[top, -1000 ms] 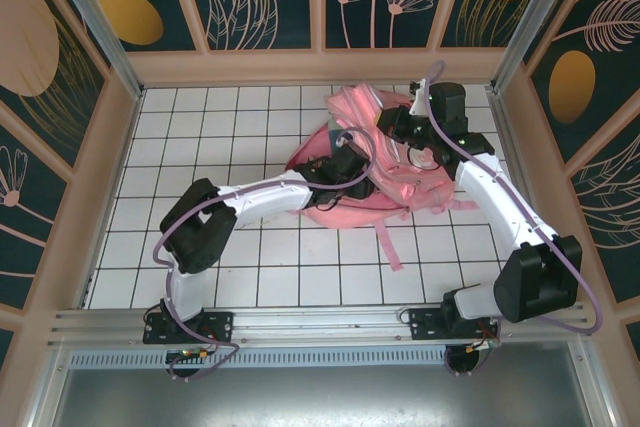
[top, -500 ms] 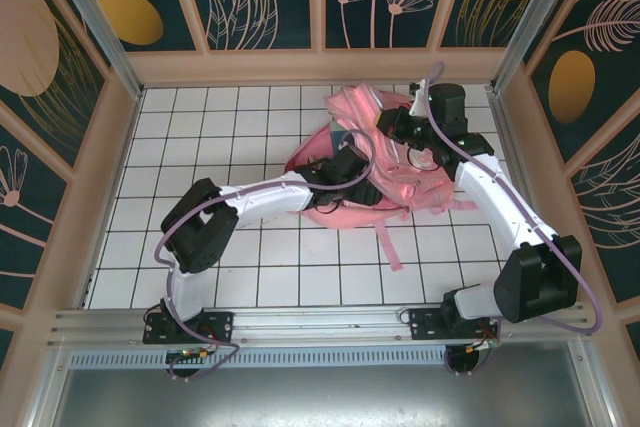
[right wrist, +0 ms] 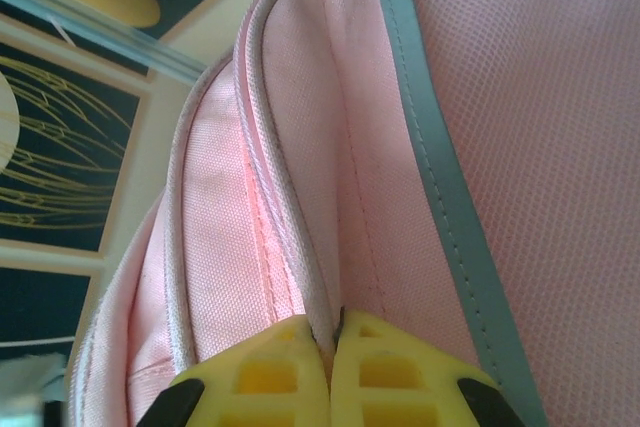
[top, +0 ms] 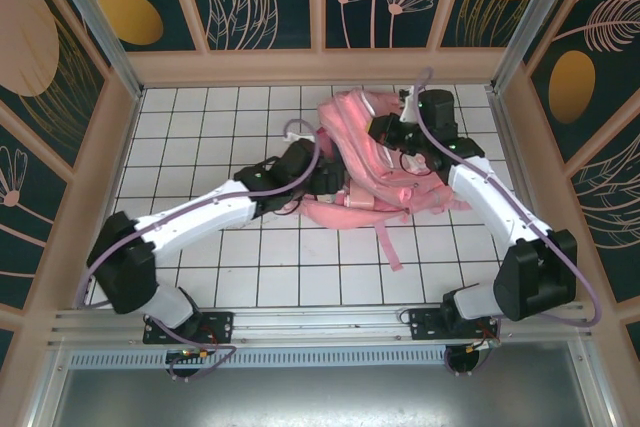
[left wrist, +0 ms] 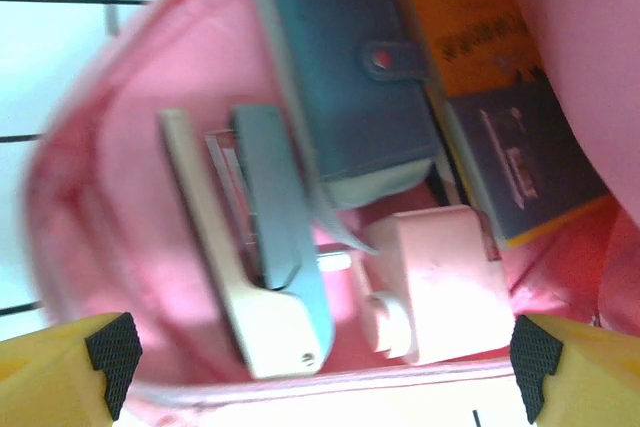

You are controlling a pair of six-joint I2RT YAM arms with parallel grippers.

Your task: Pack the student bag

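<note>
**A:** Why is the right gripper [right wrist: 335, 332] clamped on that seam?
**B:** It pinches the rim of the student bag [top: 355, 152], apparently to keep the mouth open. The bag lies on the tiled table [top: 200, 117], just right of centre.
**A:** And the left gripper [left wrist: 322, 357]?
**B:** Jaws spread wide, empty, facing the mouth. A blue wallet [left wrist: 350, 77] and an orange book [left wrist: 465, 37] lie inside.

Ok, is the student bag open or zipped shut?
Open: the student bag gapes, showing a blue wallet, an orange book and a pink box inside.
</note>
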